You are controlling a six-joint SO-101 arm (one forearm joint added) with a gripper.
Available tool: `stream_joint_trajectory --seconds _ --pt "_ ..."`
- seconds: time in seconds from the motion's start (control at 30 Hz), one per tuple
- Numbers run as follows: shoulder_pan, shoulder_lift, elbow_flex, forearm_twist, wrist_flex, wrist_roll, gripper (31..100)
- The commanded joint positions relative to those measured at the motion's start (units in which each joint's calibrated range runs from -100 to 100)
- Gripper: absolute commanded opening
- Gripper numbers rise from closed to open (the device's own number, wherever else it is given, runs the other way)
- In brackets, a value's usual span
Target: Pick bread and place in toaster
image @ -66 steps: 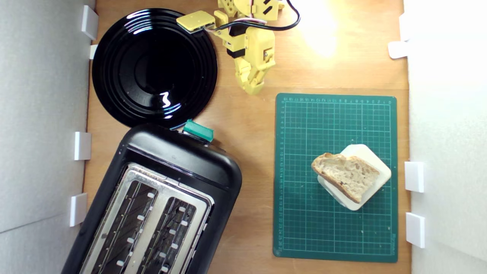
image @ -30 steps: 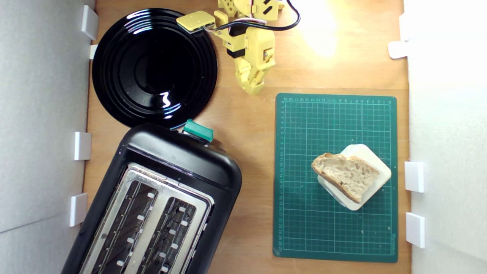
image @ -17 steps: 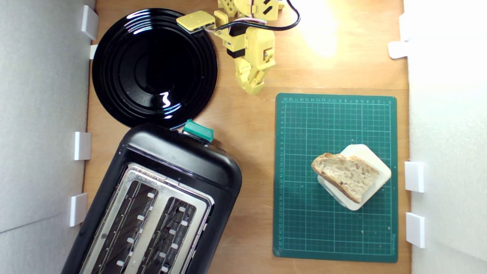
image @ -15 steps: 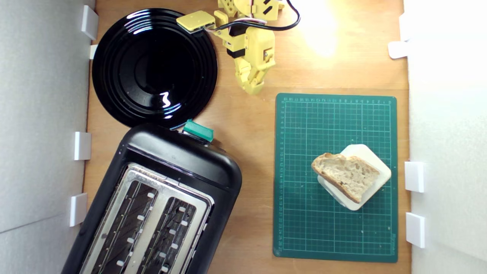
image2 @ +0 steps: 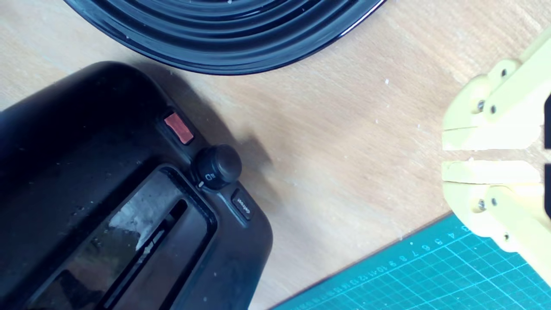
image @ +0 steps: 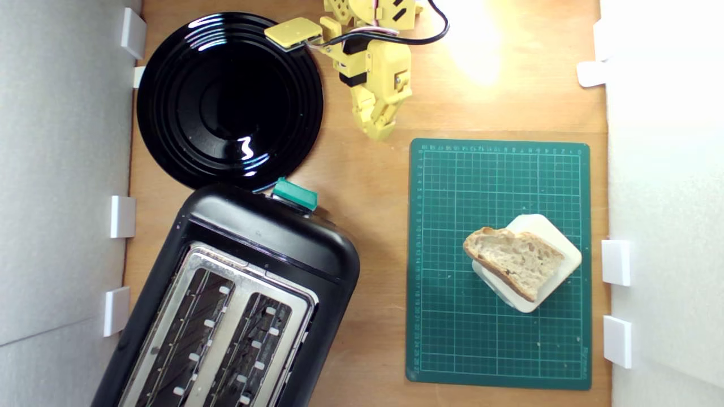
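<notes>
The bread (image: 515, 260), a wedge of pale crumb with brown crust, lies on a cream rounded block (image: 560, 234) on the green cutting mat (image: 452, 186), at the exterior view's right. The black toaster (image: 266, 237) with silver top and green lever knob (image: 294, 194) stands at the lower left; both slots look empty. My yellow gripper (image: 378, 134) hangs near the top centre, between plate and mat, far from the bread. In the wrist view my gripper (image2: 447, 155) is shut with only a thin slit between the fingers, and the toaster's end (image2: 86, 129) shows; the bread is out of that view.
A round black plate (image: 226, 96) lies at the exterior view's upper left, touching the toaster's end, and its rim (image2: 224, 38) shows in the wrist view. White walls with clips (image: 615, 262) flank the wooden table. The mat's corner (image2: 409, 275) shows in the wrist view.
The arm and gripper have shifted very slightly toward the exterior view's right. Bread, toaster and plate have not moved.
</notes>
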Motion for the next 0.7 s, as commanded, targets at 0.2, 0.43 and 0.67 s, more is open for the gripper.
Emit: stream_joint_trajectory --seconds 0.2,0.43,0.67 --pt "0.46 12.71 -2.05 0.88 -10.87 0.18 49.7" --pt "3.20 23.78 -6.87 -0.12 -25.37 -0.19 49.6" --pt "4.57 38.84 -19.12 -6.74 -30.66 1.70 49.6"
